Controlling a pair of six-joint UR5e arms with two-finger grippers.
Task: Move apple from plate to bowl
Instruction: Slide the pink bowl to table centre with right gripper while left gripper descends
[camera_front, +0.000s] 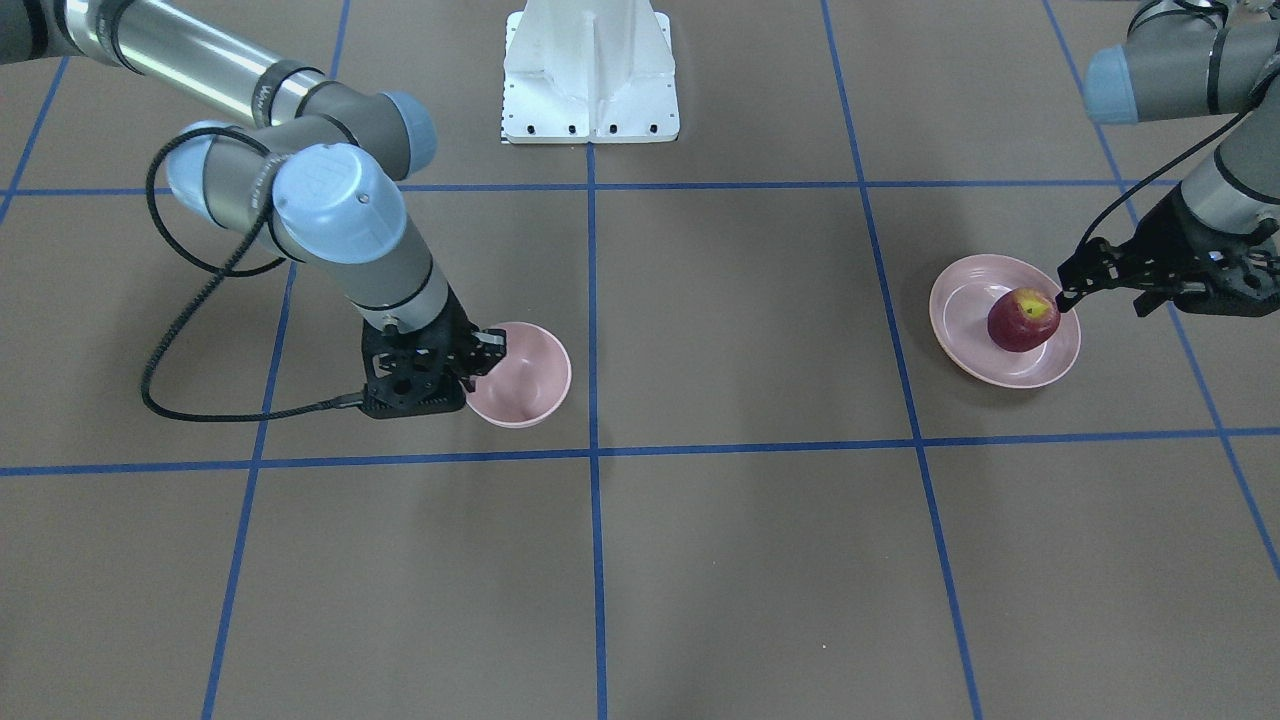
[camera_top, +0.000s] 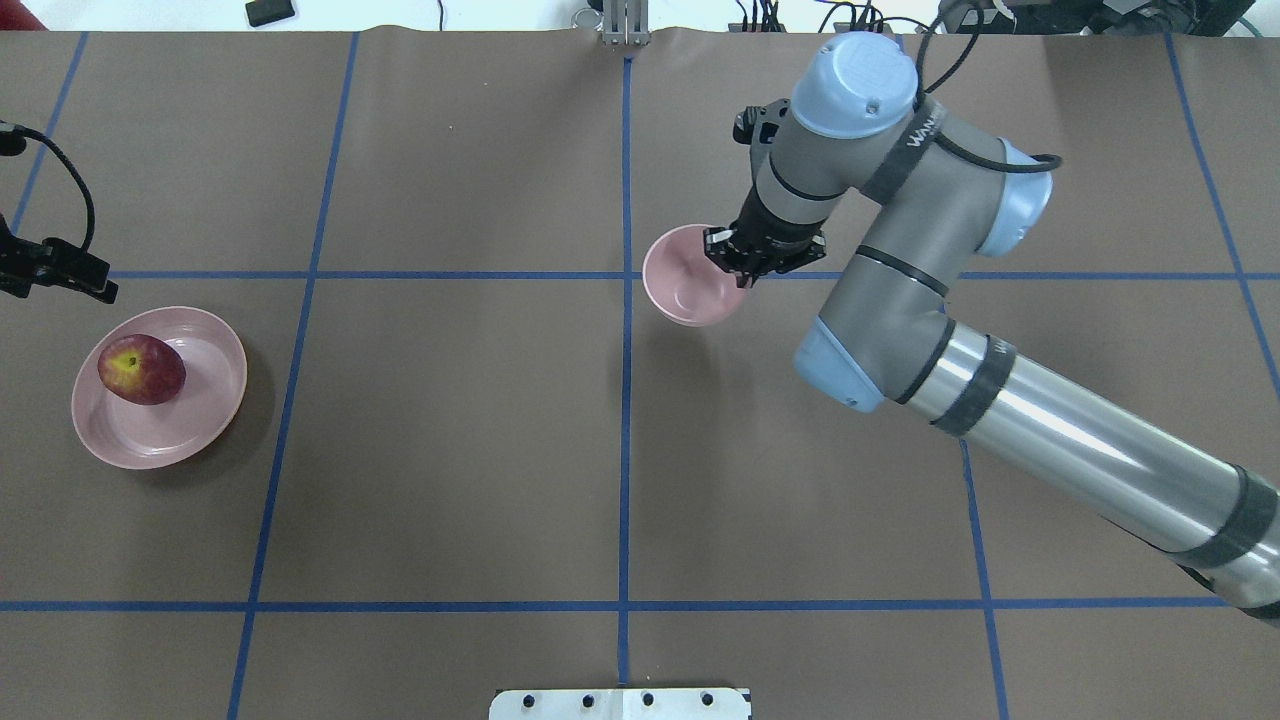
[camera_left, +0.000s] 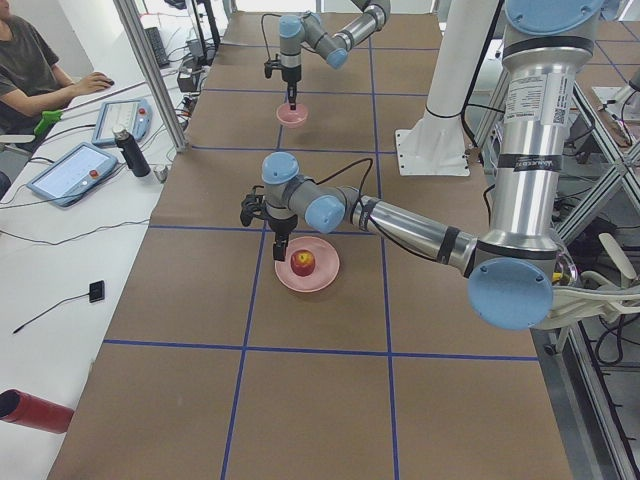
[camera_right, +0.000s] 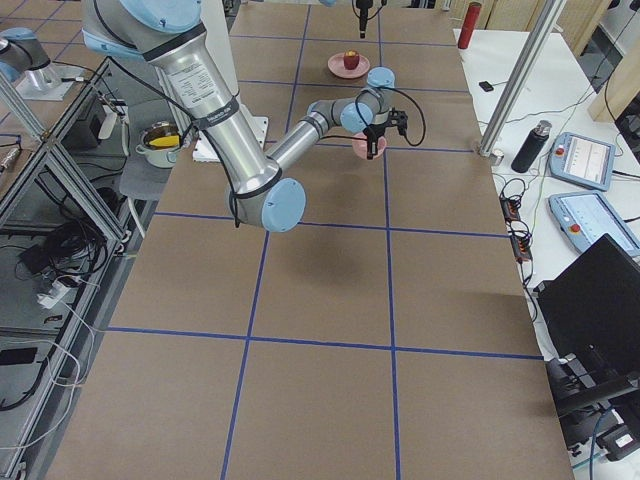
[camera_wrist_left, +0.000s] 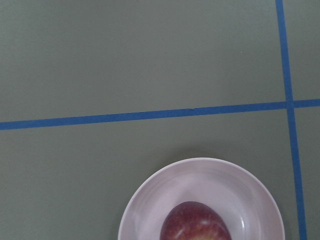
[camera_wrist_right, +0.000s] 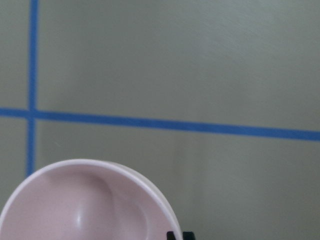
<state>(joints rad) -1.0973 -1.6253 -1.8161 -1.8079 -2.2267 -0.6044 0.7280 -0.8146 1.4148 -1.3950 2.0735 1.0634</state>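
The left tool (camera_front: 1100, 298) hangs spread wide. One finger tip shows just beside the apple (camera_front: 1022, 320) in the front view, and the left wrist view shows no tips at all. From the left-end camera the tool stands over the plate (camera_front: 960, 300) at its rim, on the side away from the robot, with its fingers pointing down. It holds nothing, and it appears clear of the apple.

The apple lies on the plate, a little off centre toward that same rim, with its yellow-green patch turned up. The plate sits flat on the worktop (camera_front: 740, 330), far out on the robot's left.

The right tool (camera_wrist_right: 179, 235) is narrow. Its two black tips sit close together right at the rim of the bowl (camera_front: 530, 385), on the side facing the right arm, and they seem to pinch that rim. The front and overhead views show the fingers overlapping the rim there. The wrist stands nearly upright above the bowl.

The bowl is held in the air near the worktop's middle, just to the robot's right of the centre tape line (camera_front: 592, 320), and well apart from the plate.

Blue tape marks the brown worktop into squares. A white base (camera_front: 590, 75) stands at the robot's edge. Beside the worktop, a seated person (camera_left: 30, 70) shows in the left-end view.
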